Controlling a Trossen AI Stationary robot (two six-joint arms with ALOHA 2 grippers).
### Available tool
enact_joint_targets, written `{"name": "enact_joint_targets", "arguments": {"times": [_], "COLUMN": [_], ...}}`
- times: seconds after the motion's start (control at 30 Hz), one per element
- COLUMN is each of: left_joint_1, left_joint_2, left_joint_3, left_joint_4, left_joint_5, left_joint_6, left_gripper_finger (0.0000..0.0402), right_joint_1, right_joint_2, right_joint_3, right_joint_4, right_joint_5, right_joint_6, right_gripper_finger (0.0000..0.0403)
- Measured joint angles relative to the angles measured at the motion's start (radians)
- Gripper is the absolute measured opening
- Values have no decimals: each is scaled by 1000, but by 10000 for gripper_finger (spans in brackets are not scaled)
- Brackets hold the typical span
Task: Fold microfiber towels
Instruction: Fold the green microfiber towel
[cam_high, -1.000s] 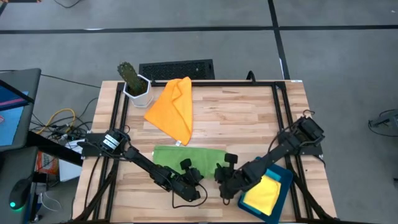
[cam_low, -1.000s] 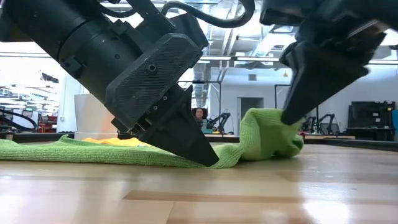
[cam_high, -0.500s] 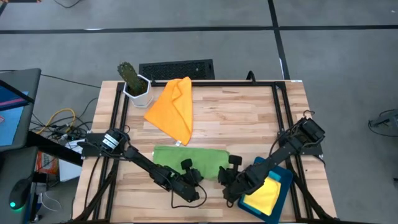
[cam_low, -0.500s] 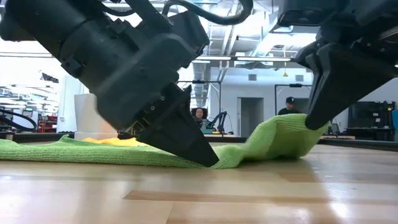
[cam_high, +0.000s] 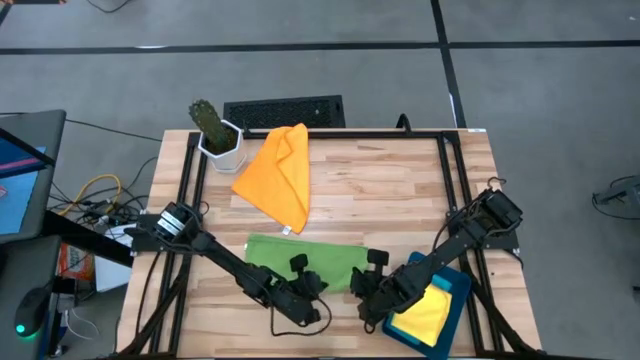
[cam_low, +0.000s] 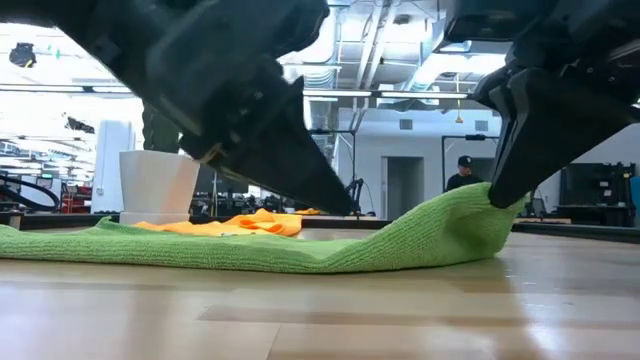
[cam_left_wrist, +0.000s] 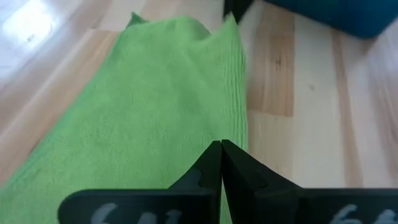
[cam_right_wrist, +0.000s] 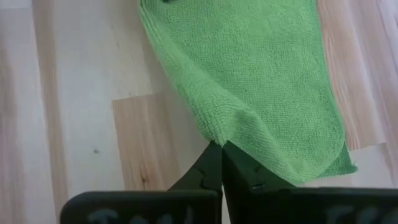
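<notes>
Right gripper (cam_low: 497, 200): I'm pinching the soft green microfiber towel's (cam_high: 300, 254) corner, lifting it for folding.
Left gripper (cam_left_wrist: 221, 147): I'm keeping it closed, empty, just above the towel's edge.

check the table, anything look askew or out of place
Nothing is damaged or spilled. The orange towel lies crumpled and skewed near the plant pot. The green towel lies flat except its right end, pinched and lifted by the right pincer. The left pincer is shut above it, holding nothing.
</notes>
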Motion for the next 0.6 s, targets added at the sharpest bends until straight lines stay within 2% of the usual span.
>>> {"name": "enact_joint_targets", "arguments": {"times": [0.17, 0.23, 0.6], "left_joint_1": [14, 19, 21], "left_joint_2": [15, 32, 79], "left_joint_3": [0, 3, 2], "left_joint_4": [63, 125, 164], "left_joint_5": [-1, 33, 74], "left_joint_6": [19, 24, 1], "left_gripper_finger": [2, 2, 2], "right_joint_1": [0, 0, 0], "right_joint_2": [0, 0, 0], "right_joint_3": [0, 0, 0], "right_joint_4": [2, 7, 23], "right_joint_5": [0, 0, -1], "right_joint_6": [0, 0, -1], "right_gripper_finger": [20, 21, 20]}}
